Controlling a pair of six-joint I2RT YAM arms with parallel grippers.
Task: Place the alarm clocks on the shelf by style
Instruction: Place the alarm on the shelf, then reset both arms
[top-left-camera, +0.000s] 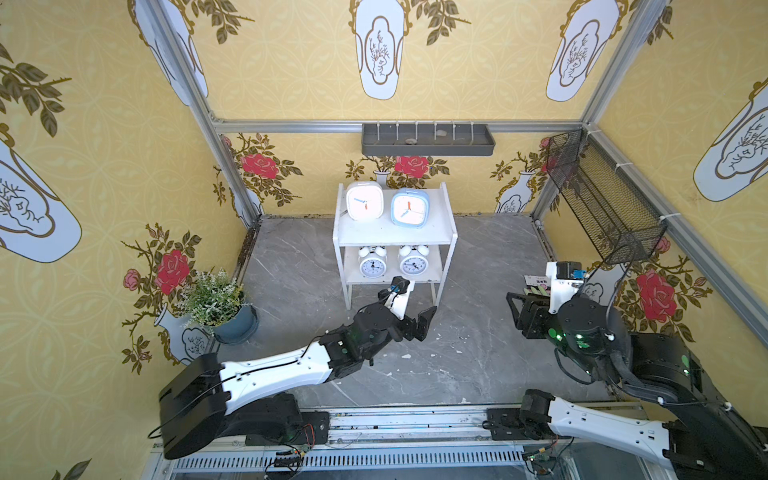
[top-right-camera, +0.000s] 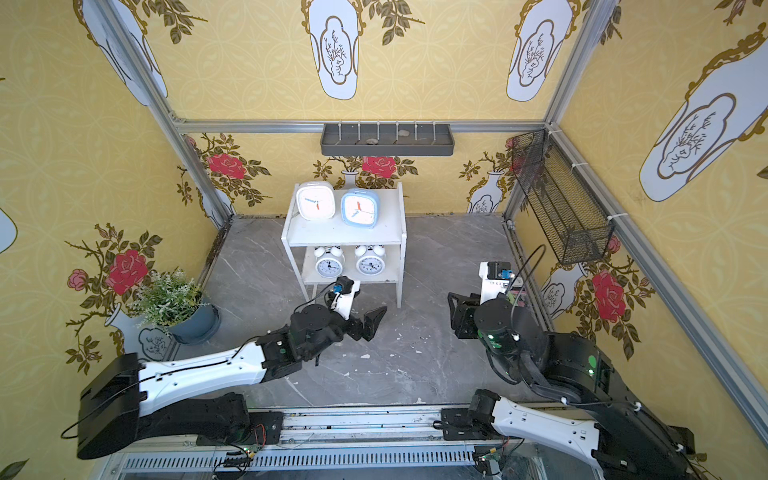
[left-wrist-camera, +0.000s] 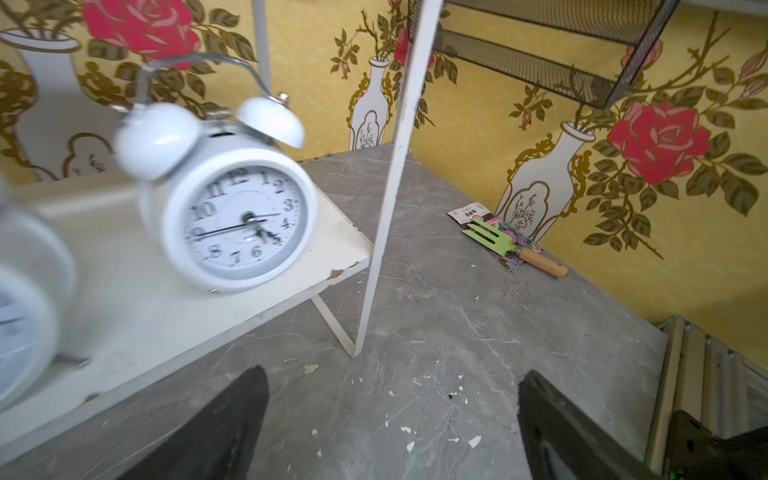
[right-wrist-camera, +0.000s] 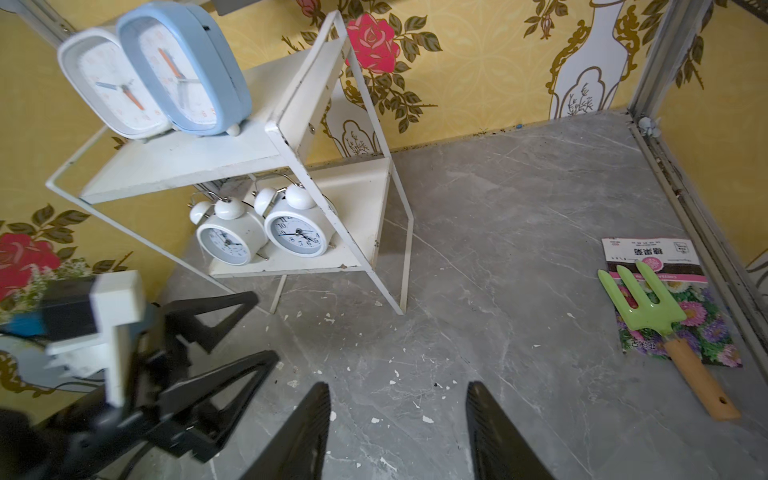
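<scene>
In both top views your shelf (top-left-camera: 395, 237) stands at the middle of the floor's (top-left-camera: 291, 291) back edge, its long side running along that edge. On its top board the white clock (top-left-camera: 365, 201) stands at the back left corner. The blue clock (top-left-camera: 409, 208) is just beside it. Both are upright, dials to the front. On the lower board the left bell clock (top-left-camera: 372, 262) and right bell clock (top-left-camera: 413, 261) stand side by side, bells up, dials forward. Your left gripper (top-left-camera: 422, 322) is near the shelf's front right leg. Your right gripper (top-left-camera: 519, 311) is well apart, toward the floor's right edge. The left wrist view shows the left jaws spread wide, empty, with the right bell clock blurred at the board's front right corner. The right wrist view shows the right jaws parted and empty, and a fork (right-wrist-camera: 648, 307) lying on a packet (right-wrist-camera: 665, 266) by the floor's right edge.
</scene>
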